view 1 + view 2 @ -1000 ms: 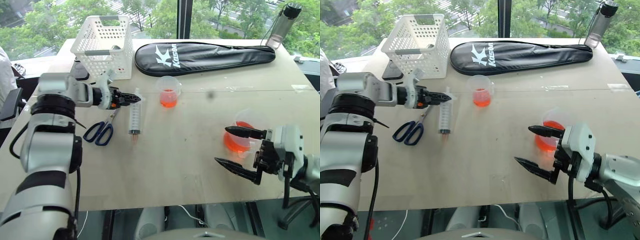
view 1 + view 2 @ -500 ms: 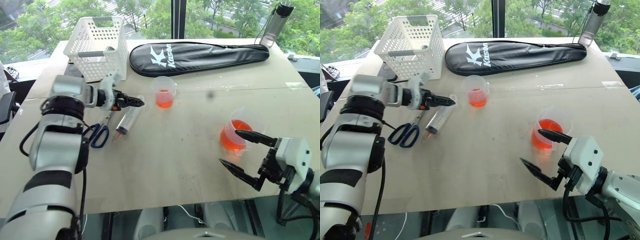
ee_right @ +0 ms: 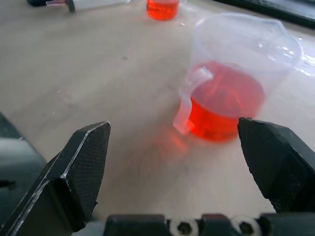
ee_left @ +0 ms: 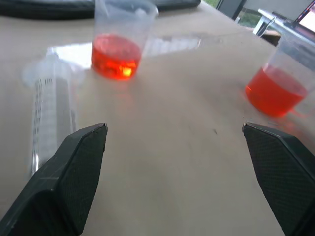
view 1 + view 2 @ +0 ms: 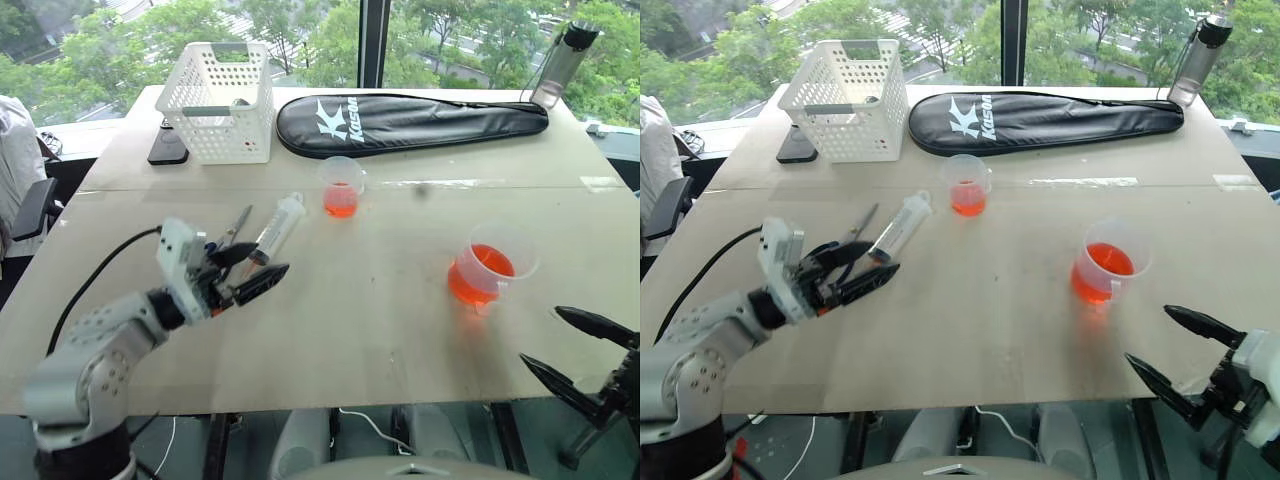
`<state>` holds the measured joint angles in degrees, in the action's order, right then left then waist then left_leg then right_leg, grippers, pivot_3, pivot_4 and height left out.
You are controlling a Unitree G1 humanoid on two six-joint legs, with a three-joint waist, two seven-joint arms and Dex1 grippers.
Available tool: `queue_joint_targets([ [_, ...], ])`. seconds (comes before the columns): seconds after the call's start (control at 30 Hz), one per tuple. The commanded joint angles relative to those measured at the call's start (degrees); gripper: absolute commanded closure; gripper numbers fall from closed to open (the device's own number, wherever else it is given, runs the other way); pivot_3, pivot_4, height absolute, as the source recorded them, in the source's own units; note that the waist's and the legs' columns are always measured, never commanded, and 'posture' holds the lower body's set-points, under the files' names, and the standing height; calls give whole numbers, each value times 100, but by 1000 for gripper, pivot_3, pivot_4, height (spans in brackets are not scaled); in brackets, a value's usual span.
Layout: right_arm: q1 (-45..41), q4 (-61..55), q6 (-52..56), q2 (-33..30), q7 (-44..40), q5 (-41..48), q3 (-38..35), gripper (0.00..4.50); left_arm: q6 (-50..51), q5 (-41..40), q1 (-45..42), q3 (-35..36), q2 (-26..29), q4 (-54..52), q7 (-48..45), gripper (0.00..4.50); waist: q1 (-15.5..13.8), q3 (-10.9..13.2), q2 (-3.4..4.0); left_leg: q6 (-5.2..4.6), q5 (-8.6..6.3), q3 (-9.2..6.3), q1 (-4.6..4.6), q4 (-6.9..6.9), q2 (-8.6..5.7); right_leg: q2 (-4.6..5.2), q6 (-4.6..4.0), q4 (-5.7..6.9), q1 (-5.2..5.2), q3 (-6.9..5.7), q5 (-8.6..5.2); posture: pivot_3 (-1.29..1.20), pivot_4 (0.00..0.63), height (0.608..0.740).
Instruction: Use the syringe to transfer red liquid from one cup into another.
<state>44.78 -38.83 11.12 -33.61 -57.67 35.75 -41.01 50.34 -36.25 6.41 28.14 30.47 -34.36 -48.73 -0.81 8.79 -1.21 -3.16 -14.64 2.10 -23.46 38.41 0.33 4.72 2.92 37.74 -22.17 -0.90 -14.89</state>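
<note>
Nearest the robot, the right gripper [image 5: 1185,350] hangs off the table's [image 5: 380,320] near right edge, fingers spread wide, nothing between them. Over on the left, the left gripper [image 5: 252,270] hovers above the tabletop, jaws likewise splayed apart and empty, its tips pointing toward the syringe [image 5: 272,229].

That syringe lies flat on the wood, loose, angled with the plunger end away from the robot, just beyond the left fingertips; a pair of scissors [image 5: 236,223] lies just beside it, partly hidden by the gripper. Right of centre stands the handled beaker [image 5: 486,270], holding plenty of red liquid [image 5: 480,275]. Farther back, near the middle, sits the small cup [image 5: 342,187] with a shallow red pool in it.

Beyond those: a white basket [image 5: 222,103], a black racket cover [image 5: 410,111], and a bottle [image 5: 560,62] at the far corner.

The risks from here? The round barrel could roll away under a careless pinch, or the fingers could snag the scissors instead. And both cups are light and uncovered: one stray sweep of either arm would tip red liquid across the table.
</note>
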Motion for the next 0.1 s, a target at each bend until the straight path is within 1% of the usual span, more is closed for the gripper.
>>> queue_joint_targets([
  [0.03, 122, 529, -355, -55, -381, 53, -580, 0, -654, -24, 866, 254, -26, -454, -129, 22, 3, -8, 5, 1, -1, 0, 4, 0, 0, 3, -1, -2, 0, 0, -1, 0, 150, 724],
  [0.1, 118, 719, -417, -118, -473, 64, -692, 0, -951, 29, 1312, 241, -47, -379, -192, 22, 8, -13, 13, 1, -3, 8, 9, -1, 0, 15, -1, -5, 0, -6, -1, 0, 150, 724],
])
